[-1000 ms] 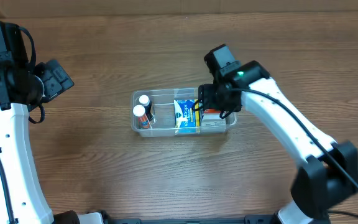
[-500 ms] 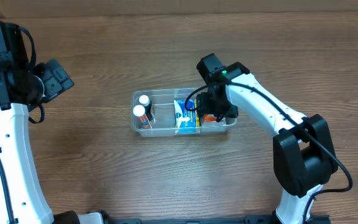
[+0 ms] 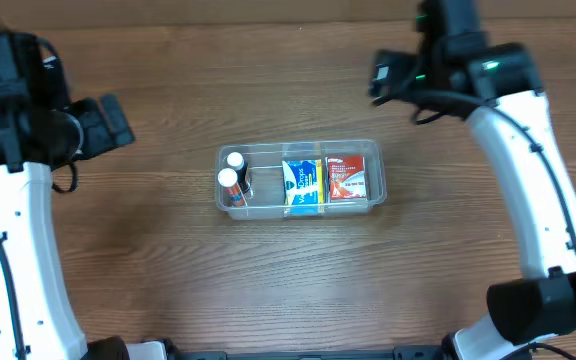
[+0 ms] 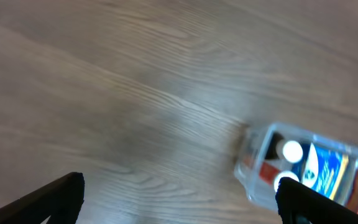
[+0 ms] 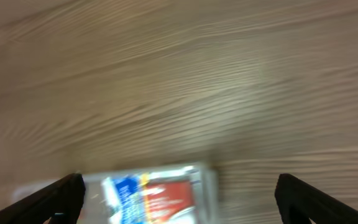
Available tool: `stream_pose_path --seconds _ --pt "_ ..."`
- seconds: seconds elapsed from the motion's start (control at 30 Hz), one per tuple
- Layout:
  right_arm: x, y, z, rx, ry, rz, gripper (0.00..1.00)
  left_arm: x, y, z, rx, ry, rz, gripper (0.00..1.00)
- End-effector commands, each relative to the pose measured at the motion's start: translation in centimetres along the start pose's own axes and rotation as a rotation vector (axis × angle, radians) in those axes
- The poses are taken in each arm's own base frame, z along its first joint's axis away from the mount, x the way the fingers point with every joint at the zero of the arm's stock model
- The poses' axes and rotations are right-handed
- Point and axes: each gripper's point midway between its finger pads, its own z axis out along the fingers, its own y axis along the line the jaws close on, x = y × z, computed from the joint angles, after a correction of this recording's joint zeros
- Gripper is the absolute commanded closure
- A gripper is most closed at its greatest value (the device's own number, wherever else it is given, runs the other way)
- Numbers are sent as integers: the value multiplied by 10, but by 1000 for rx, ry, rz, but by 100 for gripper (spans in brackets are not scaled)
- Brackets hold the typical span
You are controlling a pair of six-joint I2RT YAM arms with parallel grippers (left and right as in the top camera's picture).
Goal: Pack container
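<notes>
The clear container [image 3: 300, 147] lies at mid-table. It holds two white-capped bottles [image 3: 229, 178] at its left end, a blue-and-yellow box [image 3: 303, 186] in the middle and a red box [image 3: 344, 177] at the right. My right gripper [image 3: 382, 78] hovers open behind the container's right end, well clear of it; its wrist view shows the container [image 5: 207, 175] blurred below the empty right gripper [image 5: 179, 200]. My left gripper [image 3: 110, 122] stays open at the far left. In its view the container [image 4: 247, 165] sits to the right of the empty left gripper [image 4: 182, 200].
Bare wood tabletop [image 3: 168, 270] surrounds the container on every side. The white arm links rise along the left and right edges of the overhead view.
The right gripper has opened, left the red box lying in the container's right end, and pulled up and back. The left arm has hardly shifted.
</notes>
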Motion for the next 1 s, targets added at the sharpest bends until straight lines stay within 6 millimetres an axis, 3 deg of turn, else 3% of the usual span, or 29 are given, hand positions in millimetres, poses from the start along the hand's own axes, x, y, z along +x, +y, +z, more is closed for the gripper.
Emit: stream_pose_path --seconds 0.0,0.07,0.13,0.2,0.33,0.4,0.5,0.57,0.73,0.83,0.97 --pt "-5 -32 16 19 42 -42 0 -1 -23 23 66 64 142 0" --pt "-9 -48 15 45 36 -39 0 -1 -22 42 53 110 140 0" --pt "-8 -60 14 75 48 -11 0 11 -23 58 59 205 134 0" --pt "-2 -65 10 86 66 25 0 14 -23 58 62 221 169 0" --pt "5 -64 -22 78 40 22 0 11 -33 12 130 72 252 0" --pt "1 -57 -54 46 -59 10 1 19 -40 -21 168 -60 316 0" --pt "9 -57 -83 29 -179 -4 1 43 -37 -37 190 -167 330 0" --pt "32 -67 -89 35 -228 -6 1 68 -31 -32 202 -221 333 0" --pt "116 -97 -67 21 -290 -16 0 126 -19 -3 242 -253 225 0" --pt "161 -113 -47 25 -272 -10 0 137 -16 19 258 -221 83 0" --pt "197 -126 -25 56 -175 -6 0 149 -13 42 239 -147 72 0"
